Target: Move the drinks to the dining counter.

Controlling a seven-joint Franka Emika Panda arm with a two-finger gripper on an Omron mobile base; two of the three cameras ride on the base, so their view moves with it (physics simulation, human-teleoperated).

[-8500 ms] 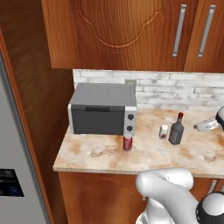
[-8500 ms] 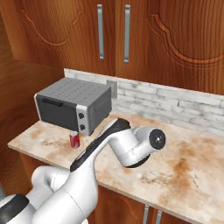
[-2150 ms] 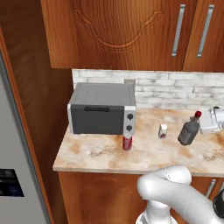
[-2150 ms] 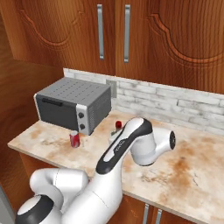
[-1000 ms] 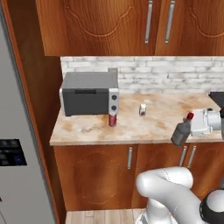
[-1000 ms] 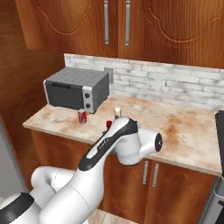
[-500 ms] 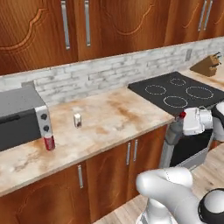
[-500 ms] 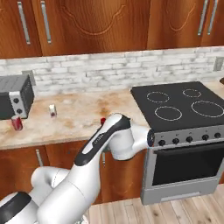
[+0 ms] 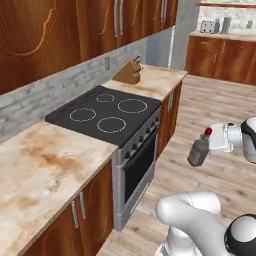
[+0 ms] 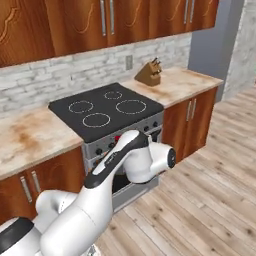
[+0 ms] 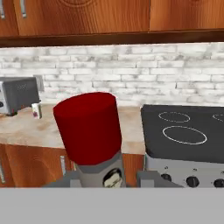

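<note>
Gripper (image 9: 209,145) clamped on dark-grey bottle (image 9: 199,150) w/ red cap (image 11: 89,127), held mid-air over wood floor (image 9: 220,165) beside stove (image 9: 107,115); transit underway, no drink delivered to dining counter yet, est. 3 drinks outstanding.

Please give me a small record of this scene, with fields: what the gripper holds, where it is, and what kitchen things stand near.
held item: dark-grey bottle with red cap
gripper: gripper shut on the bottle, out over the wood floor
bottle pose: roughly upright, in the air, off any counter
stove: black cooktop with four rings, knobs on its front
knife block: knife block on the marbled counter past the stove
other drink seen: white carton beside the toaster oven, in the hand view
wall: grey-white brick backsplash
</note>
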